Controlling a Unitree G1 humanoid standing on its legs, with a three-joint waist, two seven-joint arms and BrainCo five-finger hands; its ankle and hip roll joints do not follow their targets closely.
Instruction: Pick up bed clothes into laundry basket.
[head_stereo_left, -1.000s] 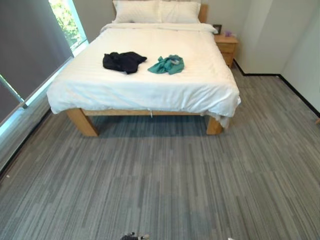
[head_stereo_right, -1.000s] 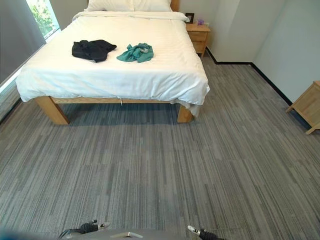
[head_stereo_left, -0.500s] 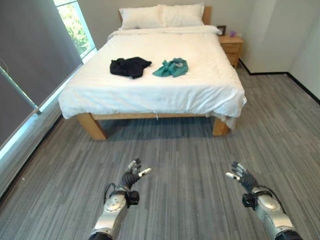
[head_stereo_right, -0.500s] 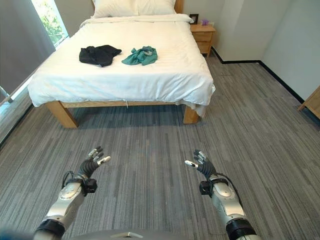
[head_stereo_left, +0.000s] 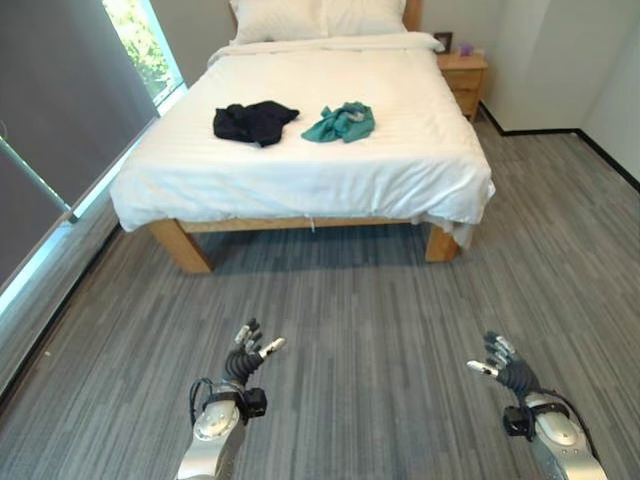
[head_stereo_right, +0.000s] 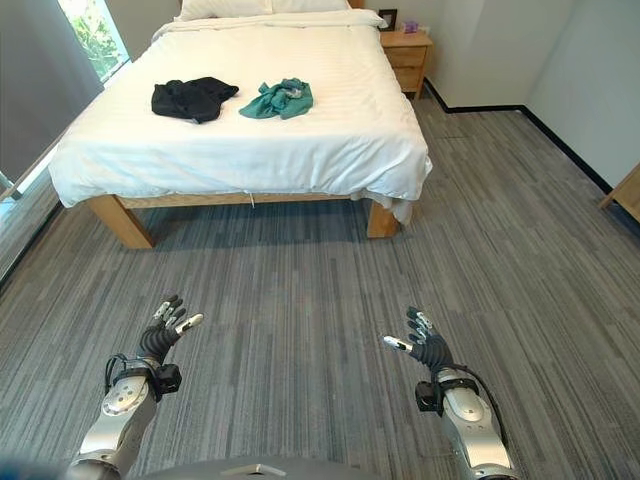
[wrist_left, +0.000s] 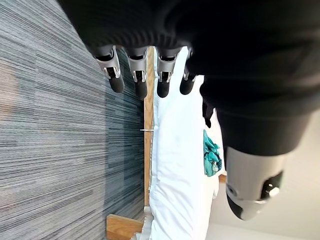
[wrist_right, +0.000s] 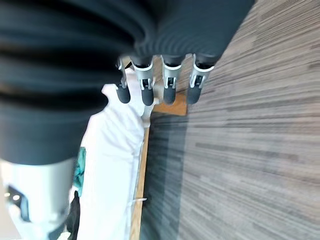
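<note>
A window (head_stereo_left: 140, 45) with greenery behind it runs along the left wall, beside a dark blind panel (head_stereo_left: 50, 130). Beside it stands the bed (head_stereo_left: 300, 175), a wooden frame under a white sheet that hangs over the near edge and drapes lowest at the near right corner. Two white pillows (head_stereo_left: 320, 15) lie at the head.

On the sheet, toward the left side of the bed, lies a black garment (head_stereo_left: 254, 121), crumpled in a low heap. Just to its right, apart from it, lies a teal garment (head_stereo_left: 341, 122), also crumpled; it shows again in the left wrist view (wrist_left: 211, 154) past the thumb. Both rest flat on the bed, well away from both hands.

Right of the bed's head stands a wooden nightstand (head_stereo_left: 466, 80) with a small frame and a small purple thing on top. At the far right edge of the right eye view, a corner of another wooden piece of furniture (head_stereo_right: 624, 190) shows against the wall.

The grey striped carpet (head_stereo_left: 360, 320) stretches between bed and robot. Over it, low in the eye views, the left hand (head_stereo_left: 243, 362) is raised with its fingers (wrist_left: 138, 75) straight and spread, holding nothing. The right hand (head_stereo_left: 510, 371) is raised likewise at the other side, its fingers (wrist_right: 170, 82) relaxed and apart, holding nothing. Both hands hang above the floor, well short of the bed.
</note>
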